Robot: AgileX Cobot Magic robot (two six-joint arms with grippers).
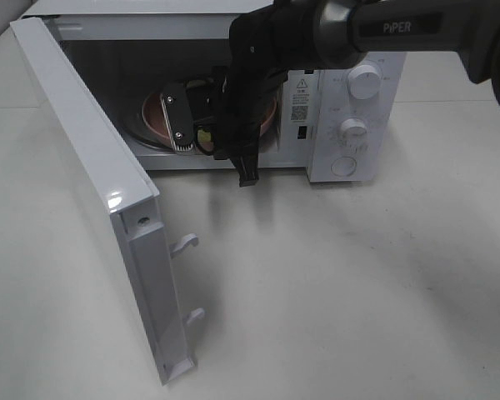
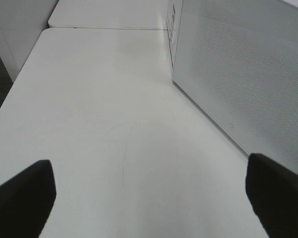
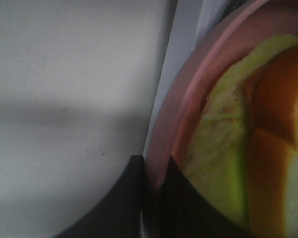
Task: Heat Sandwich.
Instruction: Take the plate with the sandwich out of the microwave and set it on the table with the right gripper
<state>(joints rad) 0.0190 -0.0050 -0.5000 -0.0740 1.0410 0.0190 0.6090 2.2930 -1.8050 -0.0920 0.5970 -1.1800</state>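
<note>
The microwave [image 1: 342, 108] sits at the upper centre of the high view with its door [image 1: 100, 208] swung wide toward the lower left, and that is what lets the right arm reach straight into the cavity. The right pincer [image 3: 151, 198] is closed down tight on the rim of the pink plate [image 3: 181, 114]; in the right wrist view 1 dark finger sits outside the rim and 1 inside, pinching the edge. Gripping the rim rather than the food makes sense, I'd say: the plate carries the load and the soft piece goes untouched. The sandwich [image 3: 223, 148] lies on that plate, pale yellow-green with an orange part at the right of the frame, just inside the rim. From above, the plate [image 1: 154, 117] shows inside the oven at centre, mostly hidden by the arm, with a yellow-green scrap of sandwich [image 1: 205, 133] peeking out. Whether the plate is fully seated on the turntable, I cannot tell. The left pincer [image 2: 149, 198] hangs wide open and empty over the bare bench [image 2: 114, 99], beside the door's perforated face, out of the way.
</note>
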